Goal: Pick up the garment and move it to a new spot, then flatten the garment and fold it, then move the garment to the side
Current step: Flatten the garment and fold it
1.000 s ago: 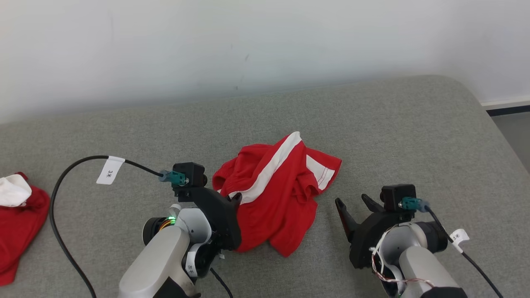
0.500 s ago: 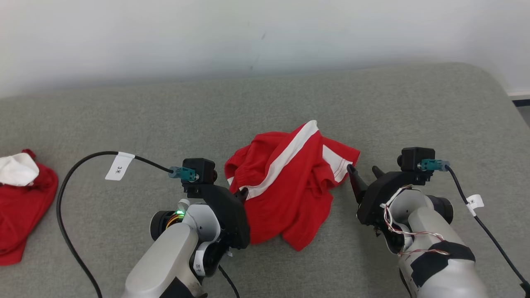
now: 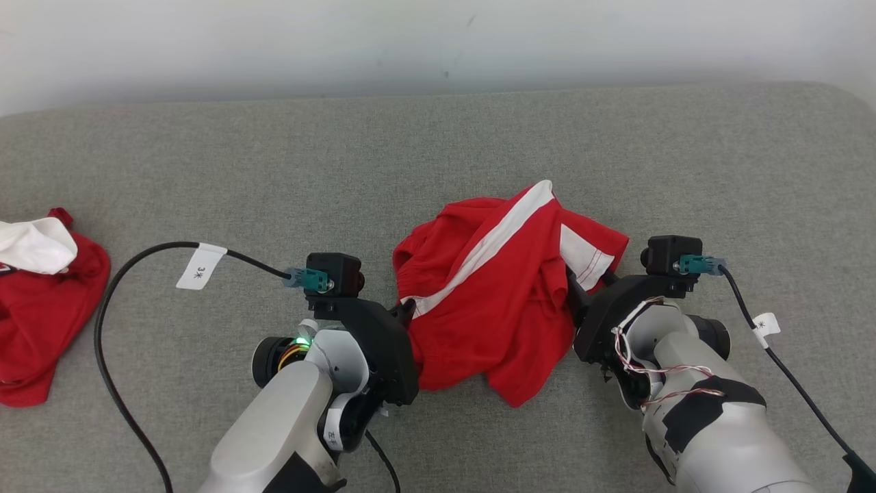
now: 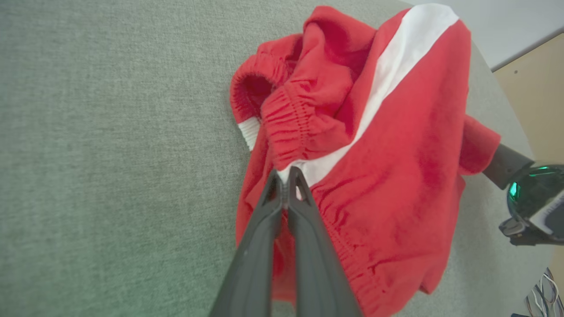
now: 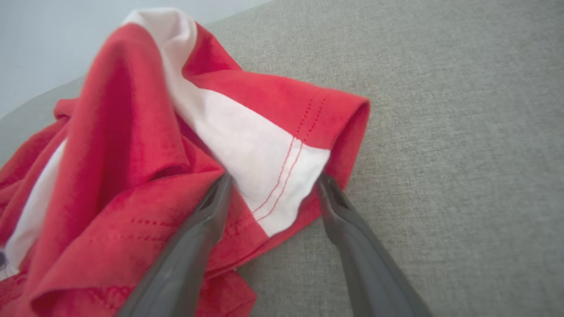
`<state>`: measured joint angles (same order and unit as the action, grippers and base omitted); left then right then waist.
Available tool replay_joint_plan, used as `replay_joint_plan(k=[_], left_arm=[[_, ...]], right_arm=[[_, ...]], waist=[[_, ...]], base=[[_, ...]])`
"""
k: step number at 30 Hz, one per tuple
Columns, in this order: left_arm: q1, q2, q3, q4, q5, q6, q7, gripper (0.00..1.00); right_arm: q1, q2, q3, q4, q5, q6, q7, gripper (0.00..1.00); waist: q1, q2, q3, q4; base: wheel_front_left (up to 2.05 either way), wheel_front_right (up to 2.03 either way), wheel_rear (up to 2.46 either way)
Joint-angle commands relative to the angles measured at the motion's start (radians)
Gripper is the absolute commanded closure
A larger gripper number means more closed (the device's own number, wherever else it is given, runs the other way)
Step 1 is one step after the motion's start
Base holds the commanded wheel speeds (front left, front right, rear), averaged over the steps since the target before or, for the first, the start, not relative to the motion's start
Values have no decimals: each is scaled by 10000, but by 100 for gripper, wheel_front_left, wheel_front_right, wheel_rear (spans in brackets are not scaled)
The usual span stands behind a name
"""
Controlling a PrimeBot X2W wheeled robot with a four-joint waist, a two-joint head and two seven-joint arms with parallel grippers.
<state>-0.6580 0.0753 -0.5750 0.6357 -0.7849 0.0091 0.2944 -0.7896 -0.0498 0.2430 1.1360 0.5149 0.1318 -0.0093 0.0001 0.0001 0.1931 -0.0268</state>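
Observation:
The garment (image 3: 503, 301) is a pair of red shorts with white side stripes, crumpled in the middle of the grey surface. My left gripper (image 3: 408, 311) is at its left edge, shut on the waistband fabric; the left wrist view shows the two fingers pressed together on the garment (image 4: 374, 145) at the white stripe, left gripper (image 4: 287, 180). My right gripper (image 3: 571, 287) is at the garment's right side and stands open. In the right wrist view its fingers (image 5: 211, 211) straddle the white hem of a leg opening of the garment (image 5: 260, 149), right gripper (image 5: 273, 182).
A second red and white garment (image 3: 41, 301) lies at the far left of the grey cushioned surface (image 3: 684, 171). A black cable with a white tag (image 3: 198, 267) loops left of my left arm. A pale wall runs along the back edge.
My left gripper has shut on the garment's waistband. My right gripper moved in from the right and now straddles the white hem. The head camera tilted, shifting the whole picture.

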Motion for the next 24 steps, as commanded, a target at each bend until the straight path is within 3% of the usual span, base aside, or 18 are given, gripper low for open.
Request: replay_joint_plan(k=[1,2,3,5,8,9,11,12,20,24], left_arm=[[-74,-18,-8,25,4,-18,-78,100],[-71,-19,-16,53,-11,-40,-105,100],[-72,-21,-25,77,-19,-63,-129,100],[-65,-26,-37,138,-34,-88,-162,100],[-17,-34,-28,198,-80,-70,-232,100],[11,-22,-14,208,-97,-87,-291,100],[48,21,9,241,-103,-115,-381,100],[56,41,31,239,-103,-129,-455,100],[61,96,225,179,24,-194,-1489,100],[29,111,618,-82,-217,-319,-2350,100]], right_arm=[[-158,-10,102,80,178,-22,-109,0],[-219,-4,205,192,260,-22,-157,2],[-274,-4,312,308,332,-22,-200,22],[-340,-9,519,468,508,-22,-284,50],[-361,-9,822,703,770,-22,-340,55],[-390,-10,849,780,835,-22,-451,60],[-446,-9,920,1001,916,-22,-586,94],[-495,-6,942,1056,951,-22,-692,100],[-732,-4,1012,1373,1151,-22,-1616,100],[-930,-6,1167,788,1465,-22,-2082,100]], waist=[[-1,-1,-18,-1],[-1,-1,-35,-4],[-1,-1,-54,-10],[-1,-1,-104,-26],[-1,-1,-215,-59],[-1,-1,-263,-84],[-1,-1,-343,-124],[-1,-1,-378,-141],[-1,-1,-649,-192],[-1,-1,-717,-197]], base=[[0,0,0],[0,0,0],[0,0,0],[0,0,0],[0,0,0],[0,0,0],[0,0,0],[0,0,0],[0,0,0],[0,0,0]])
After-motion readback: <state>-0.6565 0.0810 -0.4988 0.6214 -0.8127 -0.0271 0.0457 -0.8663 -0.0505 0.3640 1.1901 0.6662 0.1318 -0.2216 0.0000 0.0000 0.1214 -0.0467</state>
